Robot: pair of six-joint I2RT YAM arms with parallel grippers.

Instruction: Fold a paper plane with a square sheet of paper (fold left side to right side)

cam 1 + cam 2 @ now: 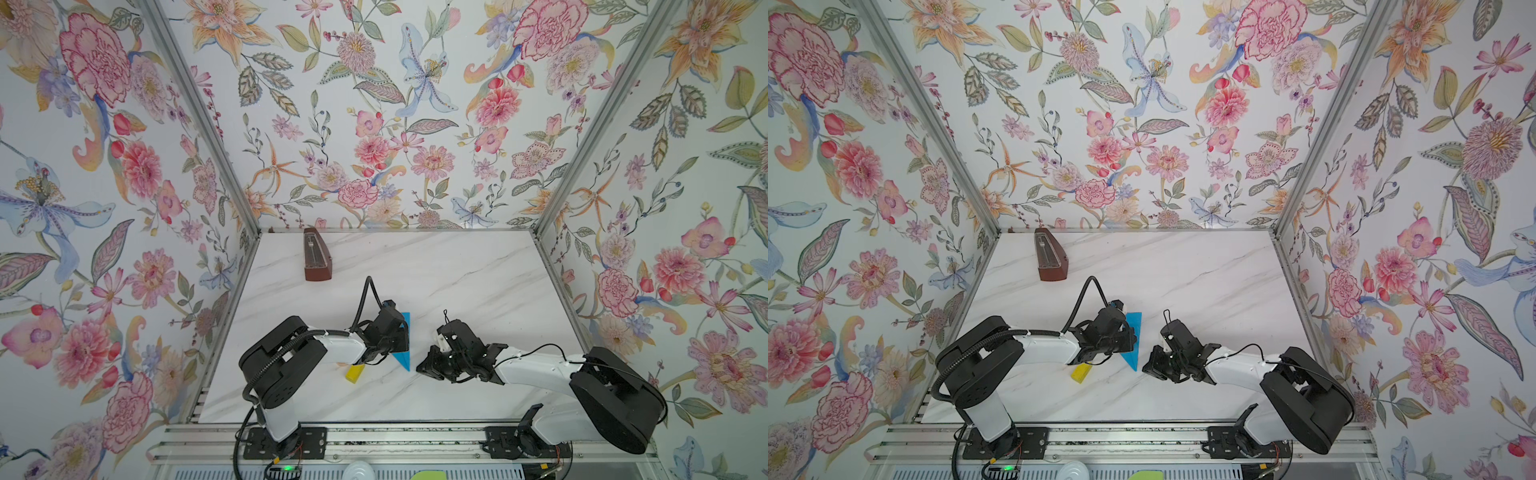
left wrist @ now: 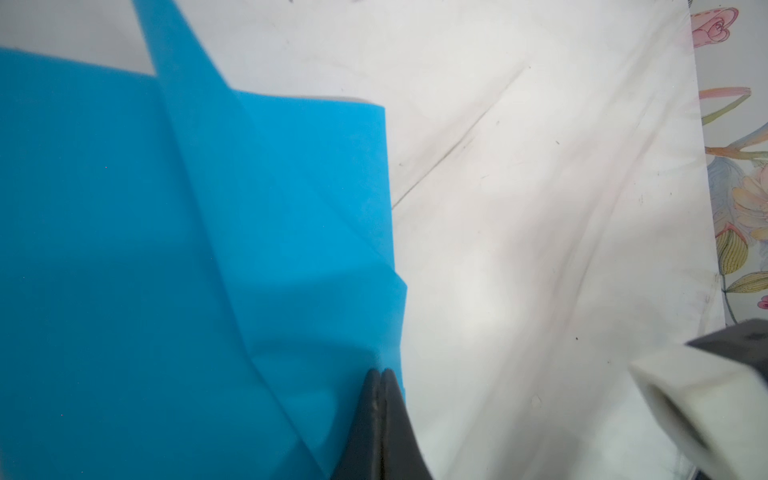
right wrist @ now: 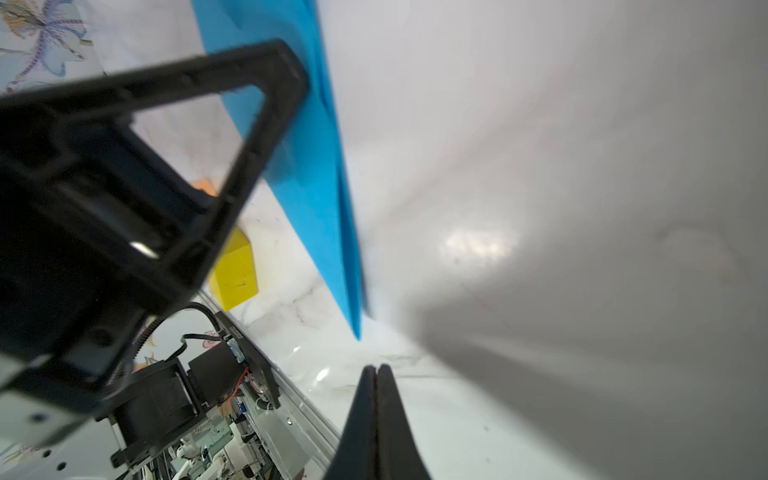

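- The yellow block (image 1: 354, 373) lies nearest the front edge of the marble table (image 1: 478, 270).
- Right gripper (image 3: 376, 370): jaws pressed together, empty, near the pointed tip of the blue paper (image 3: 316, 187) but apart from it.
- The blue paper, folded to a long point aimed frontward, lies mid-table between both grippers.
- Left gripper (image 2: 380, 372): jaws closed, tips on the paper's edge, apparently pressing rather than pinching.
- A brown metronome (image 1: 316, 259) stands at the back left.
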